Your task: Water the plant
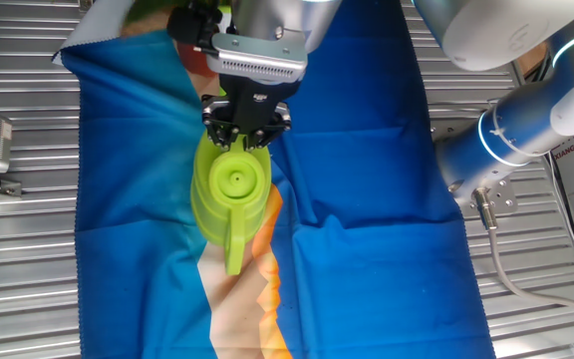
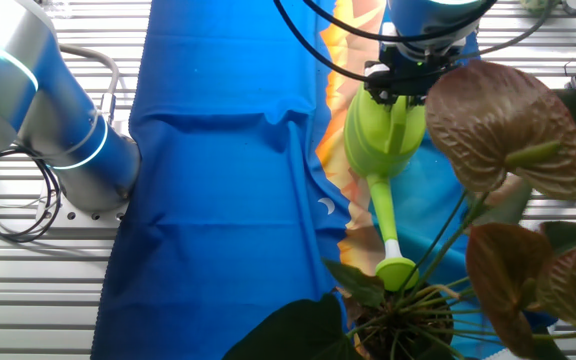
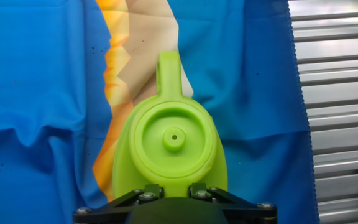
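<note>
Black two-finger gripper (image 1: pixel 245 133) is clamped on the spout side of the lime-green plastic watering can (image 1: pixel 230 194), jaws narrow w/ the can between them. In the hand view the gripper (image 3: pixel 173 194) sits at the bottom edge, the can (image 3: pixel 171 149) straight ahead, round lid w/ small centre knob facing the camera, handle pointing away.

Can is over a blue cloth (image 1: pixel 367 150) w/ an orange-and-beige patch (image 1: pixel 252 299), spread on a ribbed metal table (image 1: pixel 23 249). Can't tell if the can touches the cloth or is held just above it.

In the other fixed view the can (image 2: pixel 383 135) has its long spout (image 2: pixel 386 215) running toward the near edge; the spout's flared tip (image 2: pixel 398 272) is just above the plant w/ reddish-brown leaves and green stems (image 2: pixel 498 200), near right of that view. Stems meet in a dark clump (image 2: pixel 403 320) right below the tip. Silver-and-blue arm base (image 2: pixel 58 130) stands far left, off the cloth.
</note>
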